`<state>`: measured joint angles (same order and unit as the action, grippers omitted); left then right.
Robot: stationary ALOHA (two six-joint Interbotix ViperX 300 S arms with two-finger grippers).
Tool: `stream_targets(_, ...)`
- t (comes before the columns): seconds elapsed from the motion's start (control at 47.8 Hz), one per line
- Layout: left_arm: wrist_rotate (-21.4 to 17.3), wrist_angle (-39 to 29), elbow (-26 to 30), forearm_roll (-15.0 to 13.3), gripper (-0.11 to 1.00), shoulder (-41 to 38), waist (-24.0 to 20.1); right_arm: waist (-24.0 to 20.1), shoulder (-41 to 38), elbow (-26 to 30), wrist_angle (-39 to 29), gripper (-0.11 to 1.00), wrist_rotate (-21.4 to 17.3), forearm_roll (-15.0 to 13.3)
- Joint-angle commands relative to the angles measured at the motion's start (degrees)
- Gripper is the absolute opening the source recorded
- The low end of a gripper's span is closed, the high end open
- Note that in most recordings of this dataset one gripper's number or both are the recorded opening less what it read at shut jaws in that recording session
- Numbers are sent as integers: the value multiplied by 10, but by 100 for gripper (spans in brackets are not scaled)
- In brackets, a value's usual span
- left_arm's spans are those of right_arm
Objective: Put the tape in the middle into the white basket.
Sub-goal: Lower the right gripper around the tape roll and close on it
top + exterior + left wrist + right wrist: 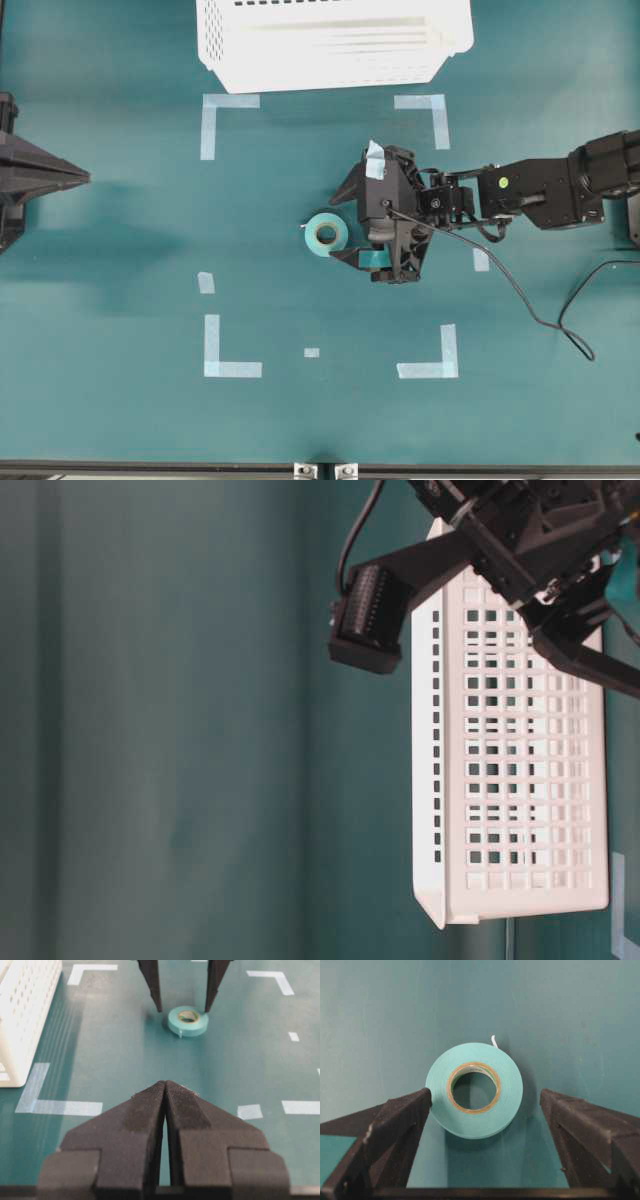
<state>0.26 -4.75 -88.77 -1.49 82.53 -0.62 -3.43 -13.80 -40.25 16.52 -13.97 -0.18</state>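
Note:
The tape (326, 235) is a light teal roll with a tan core, lying flat on the teal table (150, 250) in the middle of the marked square. My right gripper (342, 226) is open and low over the table, one finger on each side of the roll. In the right wrist view the tape (474, 1090) sits between the fingertips, its edge right at the left finger (400, 1125), with a gap to the other finger. The white basket (335, 45) stands at the table's far edge. My left gripper (165, 1087) is shut and empty, at the left edge (60, 178).
Pale tape corner marks (225, 110) outline a square around the roll, and small tape strips (206, 282) lie inside and beside it. A black cable (540, 320) trails from the right arm across the table. The table-level view shows the basket's slotted side (510, 750).

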Motion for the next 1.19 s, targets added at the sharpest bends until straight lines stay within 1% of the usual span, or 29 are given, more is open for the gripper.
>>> stream_targets(0.0,0,6,7,0,-11,-5,-2,-2,5,11,3,100,-1,-1)
stream_targets(0.419,0,6,7,0,-11,-5,-2,-2,-20,31,-1,100,-1,-1)
stream_targets(1.173,0,6,7,-1,-11,-5,-2,-2,-30,43,-3,100,-1,-2)
